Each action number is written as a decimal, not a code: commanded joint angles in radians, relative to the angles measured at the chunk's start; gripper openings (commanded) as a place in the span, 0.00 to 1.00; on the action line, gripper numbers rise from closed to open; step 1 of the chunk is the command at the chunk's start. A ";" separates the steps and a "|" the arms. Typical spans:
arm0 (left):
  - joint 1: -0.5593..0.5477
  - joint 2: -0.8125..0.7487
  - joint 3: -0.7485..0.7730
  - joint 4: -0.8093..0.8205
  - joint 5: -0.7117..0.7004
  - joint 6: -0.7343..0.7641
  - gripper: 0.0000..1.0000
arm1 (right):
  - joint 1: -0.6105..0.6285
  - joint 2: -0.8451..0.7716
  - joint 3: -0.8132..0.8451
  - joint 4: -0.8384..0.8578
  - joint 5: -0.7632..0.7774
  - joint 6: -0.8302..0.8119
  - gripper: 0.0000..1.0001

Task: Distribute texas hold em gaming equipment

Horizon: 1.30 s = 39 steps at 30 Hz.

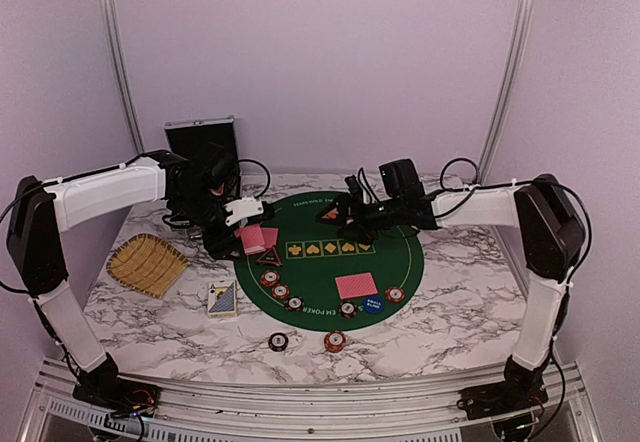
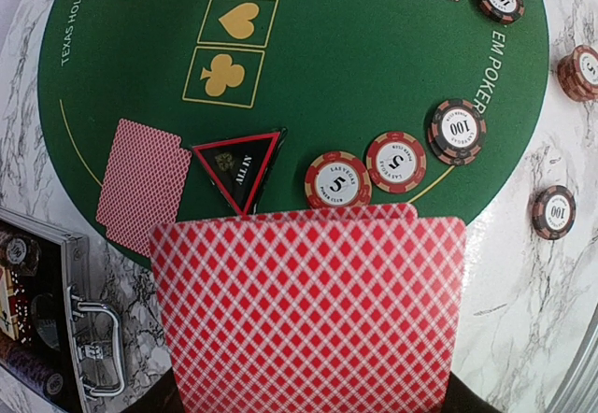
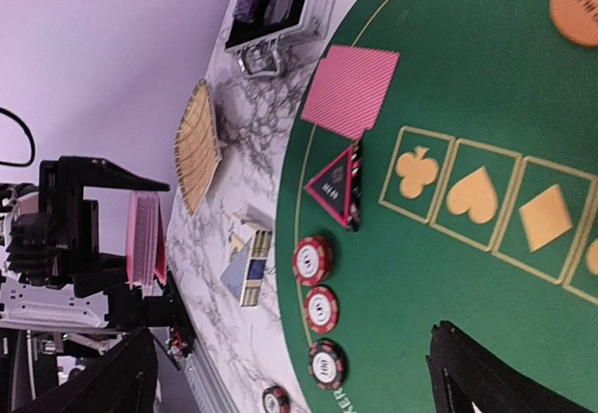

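Straw tray (image 1: pixel 147 262) on tabletop (image 1: pixel 455 312) at left; left gripper (image 1: pixel 243 225) clamped on a stack of red-backed cards (image 2: pixel 308 310) over the green mat (image 1: pixel 320 267) at its left edge, near the triangular marker (image 1: pixel 267 256); poker chips (image 1: pixel 281 291) along the near rim; right gripper (image 1: pixel 352 218), jaws apart, over the far side.

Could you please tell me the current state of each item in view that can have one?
left end effector: shut on the card deck.
card deck: held, red backs toward the wrist camera.
right end effector: open, empty.
silver case: open, lid upright.
dealt cards: face down on the green mat.
triangular marker: flat on the mat.
straw tray: empty.
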 commanded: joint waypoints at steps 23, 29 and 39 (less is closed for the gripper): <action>-0.015 0.017 0.065 -0.012 0.026 -0.016 0.00 | 0.194 0.227 0.127 0.537 -0.217 0.400 0.99; -0.017 0.018 0.069 -0.012 0.027 -0.018 0.00 | 0.206 0.274 0.194 0.511 -0.222 0.412 0.99; -0.019 0.010 0.061 -0.012 0.029 -0.015 0.00 | 0.235 0.352 0.309 0.498 -0.236 0.446 0.97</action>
